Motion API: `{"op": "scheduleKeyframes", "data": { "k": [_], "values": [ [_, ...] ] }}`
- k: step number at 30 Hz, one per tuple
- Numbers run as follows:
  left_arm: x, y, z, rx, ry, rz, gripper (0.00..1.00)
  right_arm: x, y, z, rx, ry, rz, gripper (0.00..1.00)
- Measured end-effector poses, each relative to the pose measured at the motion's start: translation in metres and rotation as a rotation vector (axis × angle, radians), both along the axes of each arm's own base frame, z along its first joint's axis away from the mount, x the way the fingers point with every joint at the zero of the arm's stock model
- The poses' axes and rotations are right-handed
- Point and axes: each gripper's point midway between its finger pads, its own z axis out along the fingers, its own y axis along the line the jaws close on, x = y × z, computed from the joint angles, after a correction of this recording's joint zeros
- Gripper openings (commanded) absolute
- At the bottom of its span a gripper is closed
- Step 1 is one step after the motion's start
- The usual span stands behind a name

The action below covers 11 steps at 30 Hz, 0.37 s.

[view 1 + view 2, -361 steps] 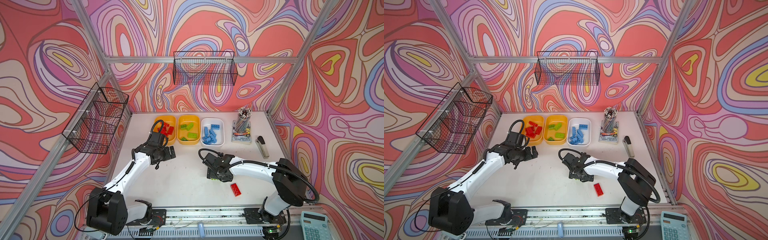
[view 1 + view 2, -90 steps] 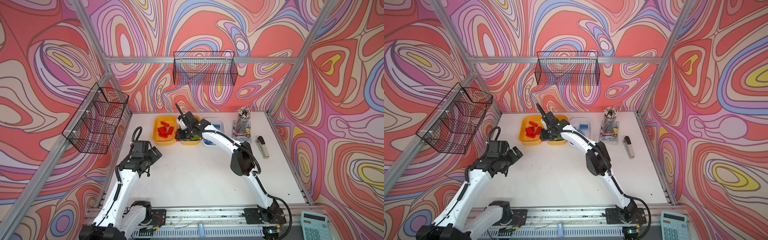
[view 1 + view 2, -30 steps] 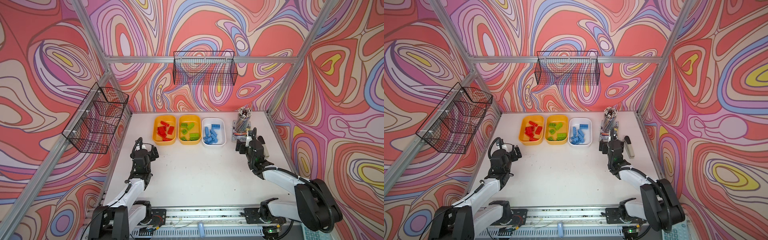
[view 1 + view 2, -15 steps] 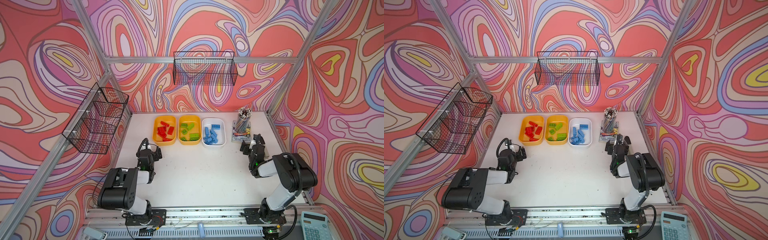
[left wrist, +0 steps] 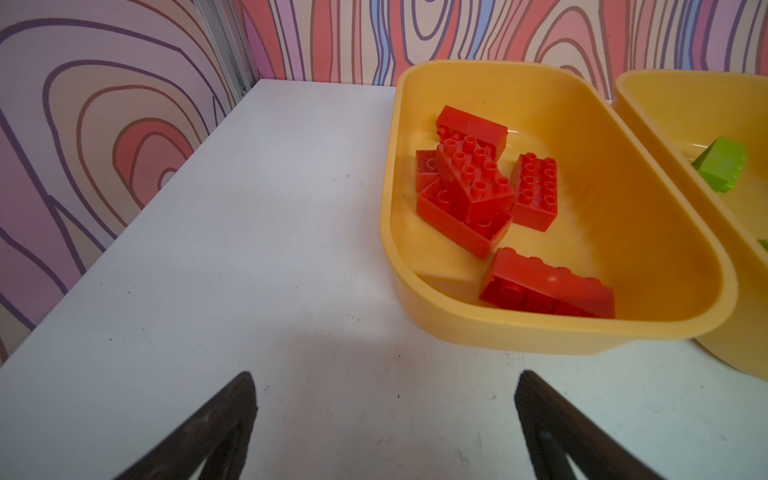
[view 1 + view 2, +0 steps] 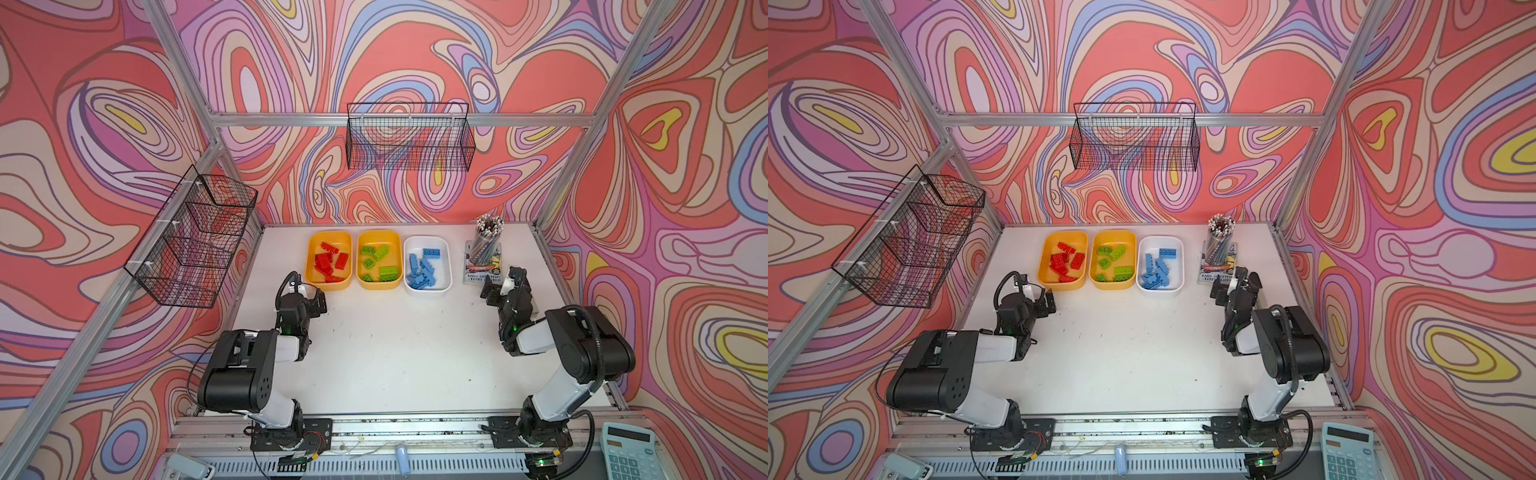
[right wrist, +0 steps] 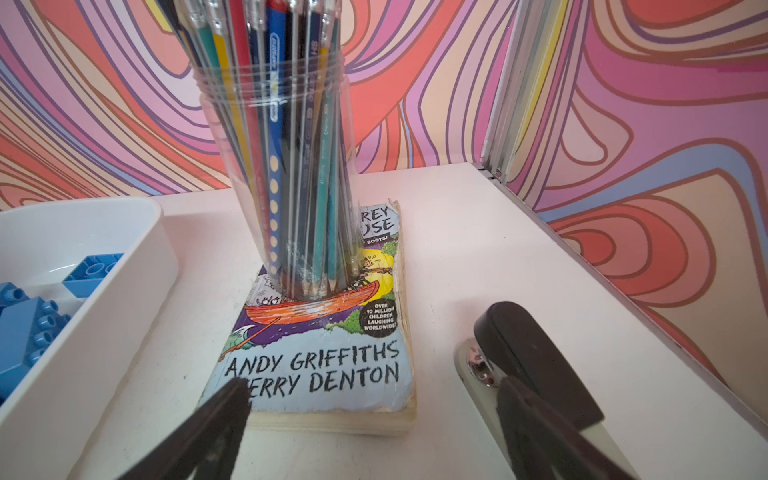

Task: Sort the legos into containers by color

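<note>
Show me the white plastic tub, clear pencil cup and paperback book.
white plastic tub (image 6: 428, 291), a top view, near wall
clear pencil cup (image 7: 291, 187), right wrist view, side wall
paperback book (image 7: 328, 365), right wrist view, front cover

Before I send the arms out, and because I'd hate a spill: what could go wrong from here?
1. The open right end effector points at the pencil cup standing on the book; a forward move could topple it.
2. The stapler sits right beside one of its fingers; a sideways sweep might drag it.
3. The open left end effector sits close to the yellow tub of red legos; pushing forward could shove it.
</note>
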Motion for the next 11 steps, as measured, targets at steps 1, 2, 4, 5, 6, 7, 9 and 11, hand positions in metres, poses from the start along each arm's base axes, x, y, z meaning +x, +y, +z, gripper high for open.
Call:
{"op": "scheduleKeyframes", "data": {
  "k": [1, 2, 4, 5, 6, 7, 9, 11],
  "values": [
    [0.0, -0.0001, 0.0001, 0.0, 0.0, 0.0, 1.0, 0.0, 0.0, 0.0, 0.0, 0.0, 0.0, 0.98],
    [0.0002, -0.0001, 0.0003, 0.0, -0.002, 0.0, 1.0, 0.0, 0.0, 0.0, 0.0, 0.0, 0.0, 0.98],
    [0.0002, -0.0001, 0.0003, 0.0, -0.002, -0.001, 1.0, 0.0, 0.0001, -0.0001, 0.0, 0.0, 0.001, 0.98],
    [0.0002, -0.0001, 0.0005, 0.0, -0.002, -0.001, 1.0, 0.0, 0.0003, -0.0001, 0.001, 0.0, 0.001, 0.98],
    [0.0003, -0.0001, 0.0007, 0.0, -0.003, -0.001, 1.0, 0.0, 0.0003, -0.0002, 0.001, 0.001, 0.002, 0.98],
    [0.0003, -0.0001, 0.0008, 0.0, -0.003, -0.001, 1.0, 0.0, 0.0004, -0.0002, 0.002, 0.001, 0.002, 0.98],
    [0.0004, -0.0001, 0.0009, 0.0, -0.004, -0.001, 1.0, 0.0, 0.0004, -0.0001, 0.002, 0.0, 0.002, 0.98],
    [0.0004, -0.0001, 0.0009, 0.0, -0.004, -0.001, 1.0, 0.0001, 0.0004, 0.0, 0.002, 0.0, 0.002, 0.98]
  ]
}}
